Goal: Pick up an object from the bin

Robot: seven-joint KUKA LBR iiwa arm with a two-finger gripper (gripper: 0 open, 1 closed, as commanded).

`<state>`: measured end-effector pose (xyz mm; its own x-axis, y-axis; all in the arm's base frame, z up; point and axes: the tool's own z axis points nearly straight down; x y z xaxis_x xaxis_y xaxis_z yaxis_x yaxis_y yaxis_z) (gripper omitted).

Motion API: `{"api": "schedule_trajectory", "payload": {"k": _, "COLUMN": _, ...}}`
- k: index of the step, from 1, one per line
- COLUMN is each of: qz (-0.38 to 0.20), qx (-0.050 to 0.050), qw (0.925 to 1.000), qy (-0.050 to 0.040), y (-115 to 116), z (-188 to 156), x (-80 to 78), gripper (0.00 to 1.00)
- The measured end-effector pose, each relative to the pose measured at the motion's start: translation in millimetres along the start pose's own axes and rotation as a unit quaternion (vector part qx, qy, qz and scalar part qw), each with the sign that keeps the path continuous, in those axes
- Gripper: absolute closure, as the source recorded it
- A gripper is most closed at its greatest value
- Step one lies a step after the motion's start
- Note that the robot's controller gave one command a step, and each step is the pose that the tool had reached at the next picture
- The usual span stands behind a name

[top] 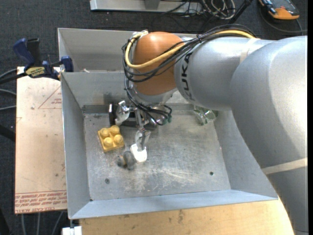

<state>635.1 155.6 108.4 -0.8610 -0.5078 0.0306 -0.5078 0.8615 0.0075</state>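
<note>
My gripper (141, 137) hangs below the orange wrist cover, low over the left middle of the bin floor. A small white piece (140, 154) sits right at its lower end, and I cannot tell whether it is loose or held. Just left of that lies a small dark grey lump (126, 161). A yellow studded building block (110, 138) rests on the floor further left, apart from the gripper. The black and silver piece (119, 113) near the back wall is part of my gripper.
A small clear, greenish thing (205, 115) lies at the back right by the bin wall. The big silver arm covers the bin's right side and back. The floor in front and to the right of the gripper is bare metal.
</note>
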Motion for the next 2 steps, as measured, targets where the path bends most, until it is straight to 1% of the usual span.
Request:
{"api": "schedule_trajectory", "payload": {"k": 1, "qz": -0.083, "qx": 0.004, "qw": 0.9965, "qy": -0.0104, "y": 12, "z": -15, "x": -17.7, "gripper": 0.00}}
{"api": "schedule_trajectory", "payload": {"k": 2, "qz": -0.046, "qx": 0.005, "qw": 0.9987, "qy": -0.0192, "y": 42, "z": -5, "x": -42.8, "gripper": 0.00}}
